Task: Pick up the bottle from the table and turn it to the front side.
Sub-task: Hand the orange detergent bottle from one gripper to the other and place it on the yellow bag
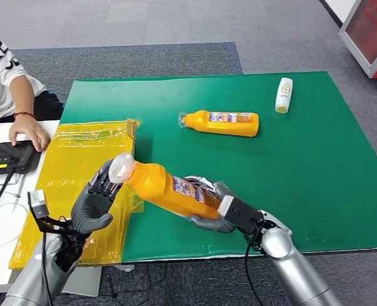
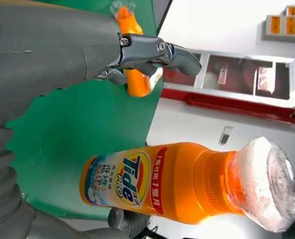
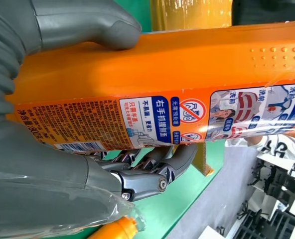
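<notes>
Right hand (image 1: 214, 213) was grasping the bottle (image 1: 169, 188) off the tabletop (image 1: 297, 178); left hand (image 1: 93, 204) hovered released by the cap. Probably best to roll slowly, label up.

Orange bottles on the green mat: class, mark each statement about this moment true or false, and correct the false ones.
1. The right hand holds an orange bottle by its body. True.
2. The held bottle rests flat on the green mat. False: it is lifted, cap end raised.
3. A second orange bottle lies on the mat. True.
4. The left hand grips the small white bottle. False: that bottle lies alone near the mat's far edge; the left hand is by the held bottle's cap.
</notes>
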You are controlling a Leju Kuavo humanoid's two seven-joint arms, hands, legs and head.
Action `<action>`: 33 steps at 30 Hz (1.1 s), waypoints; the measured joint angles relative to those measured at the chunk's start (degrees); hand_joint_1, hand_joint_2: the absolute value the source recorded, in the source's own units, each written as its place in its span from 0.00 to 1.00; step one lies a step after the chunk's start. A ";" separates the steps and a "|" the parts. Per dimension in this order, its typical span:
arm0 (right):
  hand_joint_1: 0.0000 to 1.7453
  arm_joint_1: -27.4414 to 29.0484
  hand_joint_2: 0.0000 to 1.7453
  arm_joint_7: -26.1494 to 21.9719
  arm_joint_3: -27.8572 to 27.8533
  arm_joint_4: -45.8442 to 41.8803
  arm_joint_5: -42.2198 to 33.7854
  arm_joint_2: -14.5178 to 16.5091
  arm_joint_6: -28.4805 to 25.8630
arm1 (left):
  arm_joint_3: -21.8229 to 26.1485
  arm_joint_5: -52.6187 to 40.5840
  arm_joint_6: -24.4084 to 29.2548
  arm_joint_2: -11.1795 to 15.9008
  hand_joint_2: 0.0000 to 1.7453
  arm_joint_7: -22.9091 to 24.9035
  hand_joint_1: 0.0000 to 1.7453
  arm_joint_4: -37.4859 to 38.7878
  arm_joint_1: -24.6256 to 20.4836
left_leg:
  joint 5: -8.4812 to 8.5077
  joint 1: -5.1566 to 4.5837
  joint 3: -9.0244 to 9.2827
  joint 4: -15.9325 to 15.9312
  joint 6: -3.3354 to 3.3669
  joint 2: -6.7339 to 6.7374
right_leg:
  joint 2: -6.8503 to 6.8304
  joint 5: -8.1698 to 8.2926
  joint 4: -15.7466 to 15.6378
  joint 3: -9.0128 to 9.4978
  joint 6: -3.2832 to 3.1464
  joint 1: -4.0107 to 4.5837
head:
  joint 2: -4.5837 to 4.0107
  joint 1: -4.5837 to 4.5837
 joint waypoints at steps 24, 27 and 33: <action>1.00 -3.94 1.00 -0.40 6.60 0.20 3.05 2.53 -3.19 | -9.43 2.45 -4.25 2.44 1.00 -0.31 0.00 2.79 -9.19 | 0.02 0.00 0.00 0.00 -0.02 0.00 | 0.00 0.01 0.01 -0.01 -0.01 0.00 | 0.00 0.00; 1.00 -3.97 1.00 -0.37 7.10 0.27 4.57 2.71 -4.71 | -9.55 2.53 -3.72 2.45 1.00 -0.31 0.00 2.93 -9.35 | 0.02 0.00 0.00 0.00 -0.02 0.00 | 0.00 0.01 0.01 -0.02 -0.01 0.01 | 0.00 -0.01; 1.00 -4.05 1.00 -0.11 7.84 0.62 6.37 3.09 -7.00 | -9.90 3.05 -3.03 2.44 1.00 -0.30 0.00 3.01 -9.38 | 0.02 0.00 0.00 0.00 -0.02 0.00 | 0.00 0.01 0.01 -0.02 -0.01 0.00 | 0.00 0.00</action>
